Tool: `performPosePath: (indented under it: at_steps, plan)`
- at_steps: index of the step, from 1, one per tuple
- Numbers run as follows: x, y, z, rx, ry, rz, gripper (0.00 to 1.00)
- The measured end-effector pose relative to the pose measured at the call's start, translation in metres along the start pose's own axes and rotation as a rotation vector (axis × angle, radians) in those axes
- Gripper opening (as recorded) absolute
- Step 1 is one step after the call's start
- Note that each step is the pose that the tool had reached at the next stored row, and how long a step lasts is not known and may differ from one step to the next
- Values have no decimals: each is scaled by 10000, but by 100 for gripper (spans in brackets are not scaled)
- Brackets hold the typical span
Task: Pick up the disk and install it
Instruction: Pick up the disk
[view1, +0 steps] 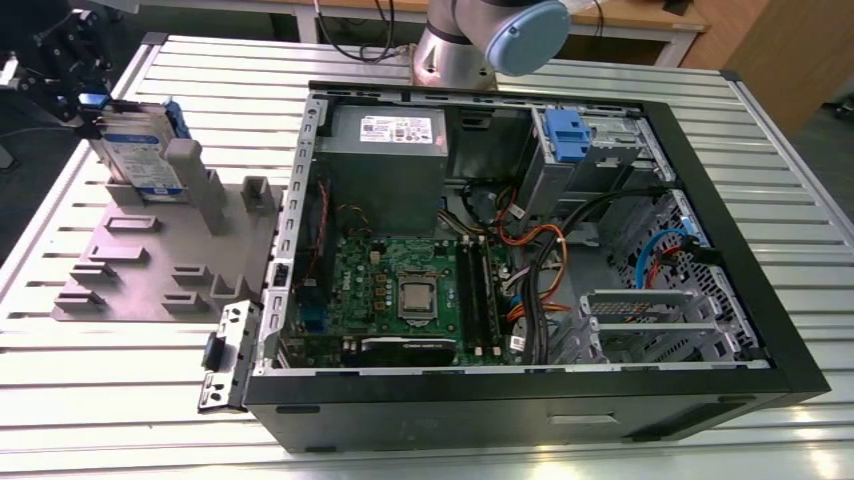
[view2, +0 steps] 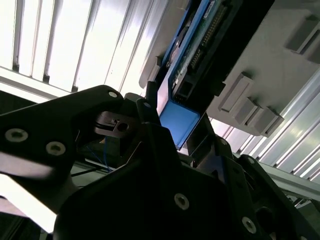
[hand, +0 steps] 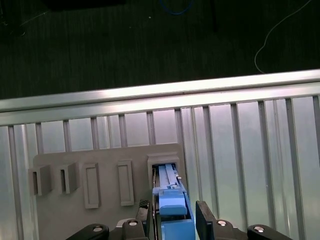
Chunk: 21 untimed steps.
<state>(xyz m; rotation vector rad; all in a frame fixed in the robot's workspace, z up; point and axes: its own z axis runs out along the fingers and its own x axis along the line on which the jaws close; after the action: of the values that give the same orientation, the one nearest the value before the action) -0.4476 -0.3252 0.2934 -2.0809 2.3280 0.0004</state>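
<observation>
The disk (view1: 139, 150), a silver drive with a white-and-blue label and a blue bracket, stands on edge in a slot of the grey fixture (view1: 134, 265) at the exterior view's left. My gripper (view1: 91, 102) is at the disk's upper end. In the first wrist view the black fingers (hand: 204, 220) straddle the disk's blue bracket (hand: 174, 220), with a thin gap showing on each side, so my gripper (hand: 172, 214) is open around it. The second wrist view shows the disk's circuit-board side (view2: 197, 47) and the blue bracket tab between the jaws of my gripper (view2: 176, 125).
An open black computer case (view1: 534, 380) lies in the middle of the slatted aluminium table (view1: 120, 400), with the motherboard (view1: 400, 290), cables and a blue-latched drive bay (view1: 567, 135) inside. The arm's base (view1: 467, 45) stands behind the case. The table's edge and dark floor (hand: 150, 45) lie beyond the fixture.
</observation>
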Motion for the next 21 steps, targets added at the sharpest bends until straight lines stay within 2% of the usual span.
performPosePath:
  at_steps: [10, 12, 13, 21]
  plan:
    - [-1, 0, 5, 1, 0, -4, 49]
    - [0, -1, 6, 0, 0, -4, 47]
    - [0, -1, 6, 0, 0, -4, 40]
    - [0, -1, 9, 0, 0, -4, 40]
